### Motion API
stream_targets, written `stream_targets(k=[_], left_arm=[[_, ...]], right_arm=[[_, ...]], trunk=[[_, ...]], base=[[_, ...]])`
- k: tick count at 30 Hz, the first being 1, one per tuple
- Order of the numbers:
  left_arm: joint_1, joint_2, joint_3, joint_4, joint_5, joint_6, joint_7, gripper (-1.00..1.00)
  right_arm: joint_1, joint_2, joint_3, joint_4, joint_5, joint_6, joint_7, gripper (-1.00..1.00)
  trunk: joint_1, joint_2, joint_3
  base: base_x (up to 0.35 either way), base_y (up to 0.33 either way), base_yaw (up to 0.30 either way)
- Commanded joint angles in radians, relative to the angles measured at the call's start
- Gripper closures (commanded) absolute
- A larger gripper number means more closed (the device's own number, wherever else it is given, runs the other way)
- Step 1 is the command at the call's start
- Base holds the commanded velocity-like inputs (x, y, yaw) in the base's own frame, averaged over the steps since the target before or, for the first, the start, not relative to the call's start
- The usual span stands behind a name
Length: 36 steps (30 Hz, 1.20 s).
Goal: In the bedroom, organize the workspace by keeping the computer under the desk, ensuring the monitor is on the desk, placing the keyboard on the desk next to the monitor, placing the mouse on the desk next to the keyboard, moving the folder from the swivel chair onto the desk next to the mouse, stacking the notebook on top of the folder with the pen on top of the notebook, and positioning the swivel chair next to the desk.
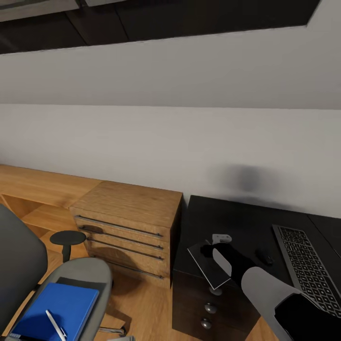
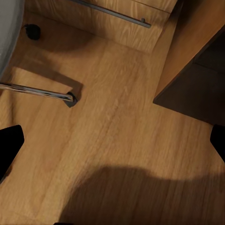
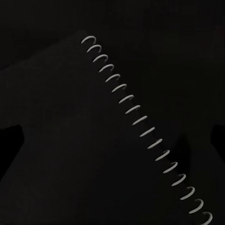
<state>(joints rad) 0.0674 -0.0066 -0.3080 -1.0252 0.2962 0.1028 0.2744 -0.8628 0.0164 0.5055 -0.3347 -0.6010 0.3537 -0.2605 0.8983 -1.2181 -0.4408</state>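
1. Grey wall (image 1: 142, 142) and sloped ceiling behind everything; light plank floor (image 2: 112, 140) below.
2. Black glossy counter (image 1: 237, 218) at the right, against the wall, its drawer knobs (image 1: 210, 308) silver on the dark front.
3. Light wooden chest (image 1: 128, 213) with long bar handles, just beside the counter's left end.
4. Swivel chair (image 1: 19, 265) at the lower left, on the floor in front of the chest, well apart from the counter; chrome leg and castor (image 2: 70, 97) seen from the left wrist.
5. Keyboard (image 1: 305, 267) flat on the counter near its right front edge, slanted away from the wall.
6. Blue folder (image 1: 59, 308) flat on the chair seat.
7. Notebook (image 1: 208, 265) at the counter's front left corner, tilted, one corner past the front edge; spiral binding (image 3: 140, 122) bright across the right wrist view.
8. Right gripper (image 1: 222, 248) directly over the notebook, dark against it; jaws spread wide, not gripping it.
9. Left gripper (image 2: 112, 140) over bare floor, jaws spread wide, nothing between them.
10. Mouse (image 1: 265, 257) on the counter between notebook and keyboard, near the keyboard's left edge.
11. White pen (image 1: 56, 325) lying on the folder, near its front edge.
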Motion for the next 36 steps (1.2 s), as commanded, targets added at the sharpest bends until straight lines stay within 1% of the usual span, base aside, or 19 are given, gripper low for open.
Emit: stream_targets(k=[1,12,18,24,31,36], left_arm=[[0.0,0.0,-0.002,-0.003,0.008,0.004,0.006,-1.0],[0.0,0.0,-0.002,-0.002,0.009,0.005,0.006,-1.0],[0.0,0.0,-0.002,0.0,0.009,0.005,0.006,-1.0],[0.0,0.0,-0.002,0.001,0.009,0.006,0.006,-1.0],[0.0,0.0,-0.002,0.009,0.009,0.006,0.005,-1.0],[0.0,0.0,-0.003,0.017,0.009,0.006,0.005,-1.0]], right_arm=[[-0.001,-0.001,0.008,-0.002,-0.01,0.003,-0.008,-1.0],[-0.001,-0.001,0.008,-0.002,-0.009,-0.003,-0.008,-1.0],[0.0,-0.001,0.008,-0.001,-0.008,-0.004,-0.008,-1.0],[-0.001,-0.001,0.008,-0.001,-0.008,-0.004,-0.008,-1.0],[-0.001,-0.001,0.008,-0.001,-0.008,-0.004,-0.008,-1.0],[-0.001,-0.001,0.008,-0.001,-0.008,-0.005,-0.008,-1.0]], trunk=[[0.0,-0.001,-0.001],[0.0,-0.001,-0.001],[0.0,-0.001,-0.001],[0.0,-0.001,-0.001],[0.0,-0.001,-0.001],[0.0,-0.001,-0.001]], base=[[0.0,0.0,0.0],[0.01,0.0,0.0],[0.169,0.0,0.0],[0.081,0.0,0.0],[0.206,0.0,0.0],[0.081,0.0,0.0]])
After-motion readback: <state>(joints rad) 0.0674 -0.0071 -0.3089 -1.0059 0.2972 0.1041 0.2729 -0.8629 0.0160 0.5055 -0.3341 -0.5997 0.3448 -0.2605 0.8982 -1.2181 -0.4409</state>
